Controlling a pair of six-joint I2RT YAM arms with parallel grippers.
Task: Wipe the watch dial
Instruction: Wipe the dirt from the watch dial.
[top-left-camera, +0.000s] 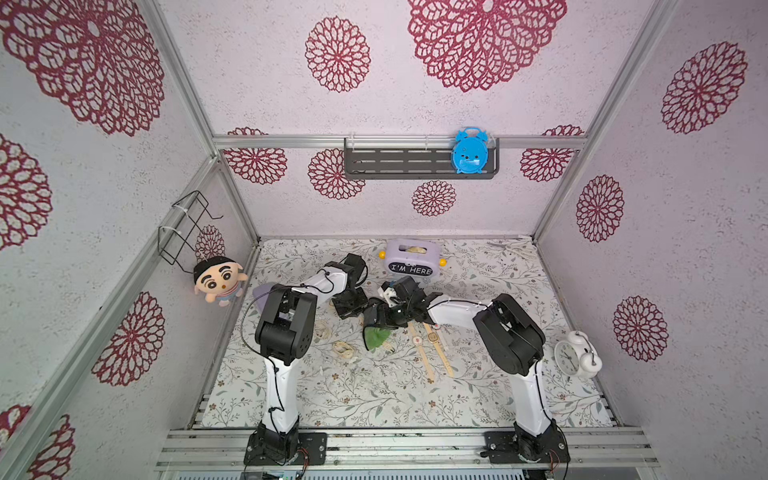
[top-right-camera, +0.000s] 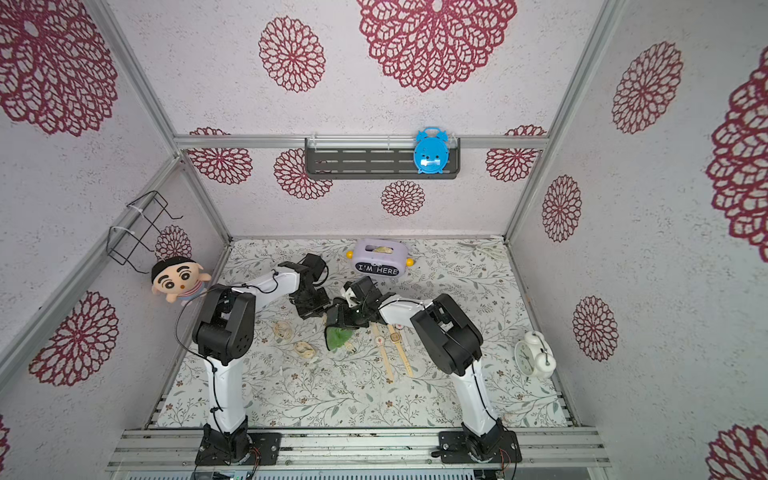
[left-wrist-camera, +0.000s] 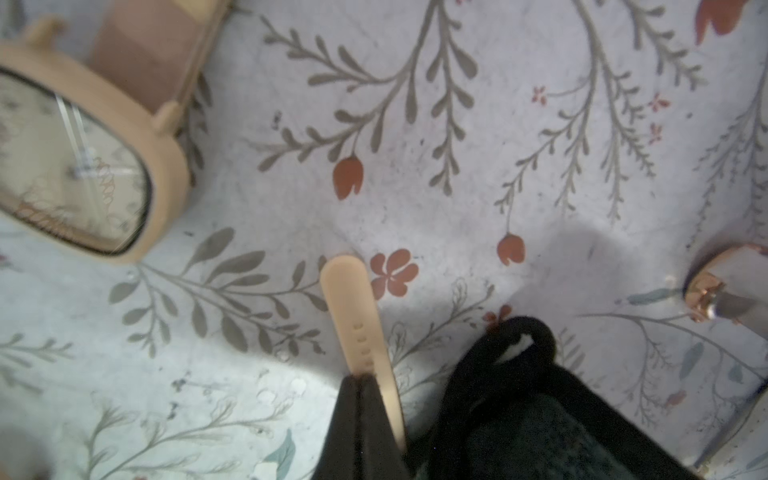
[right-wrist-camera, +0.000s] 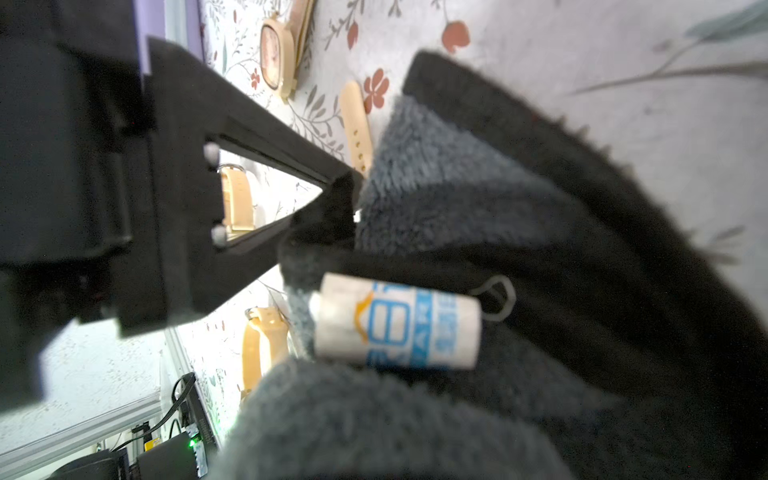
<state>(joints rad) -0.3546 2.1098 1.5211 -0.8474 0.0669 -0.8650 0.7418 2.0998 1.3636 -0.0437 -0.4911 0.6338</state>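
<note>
Red-flowered wallpaper all round, and down on the floral mat (top-left-camera: 374, 399) both arms reach in toward the middle. The right gripper (top-left-camera: 377, 322) is clamped on the cloth (top-left-camera: 376, 338), which hangs from it and drapes onto the mat (green from above, dark and fleecy with a white-and-blue label (right-wrist-camera: 399, 324) in the right wrist view).

The left gripper (left-wrist-camera: 360, 380) has its jaws pressed together with nothing between them. Its tip is down against a beige strap (left-wrist-camera: 353, 316), just beside the cloth's black edge. The strap's free end pokes out past the tip. That strap belongs to the watch under the cloth, but its dial is hidden beneath gripper and fabric, so I can't tell whether the cloth is touching it.

Just beside the cloth, a round-faced watch (top-left-camera: 417, 340) and a square-faced watch (top-left-camera: 434, 337) lie stretched out side by side. A curled-up watch (top-left-camera: 343, 350) sits on the cloth's other side.

At the back of the mat stands a lilac box (top-left-camera: 411, 257) reading "I'M HERE". A white alarm clock (top-left-camera: 575, 355) sits at the mat's edge to the right of the right arm. Up on the wall shelf (top-left-camera: 395, 162) there is a blue alarm clock (top-left-camera: 469, 150), and a plush doll (top-left-camera: 218, 280) hangs on the side wall.
</note>
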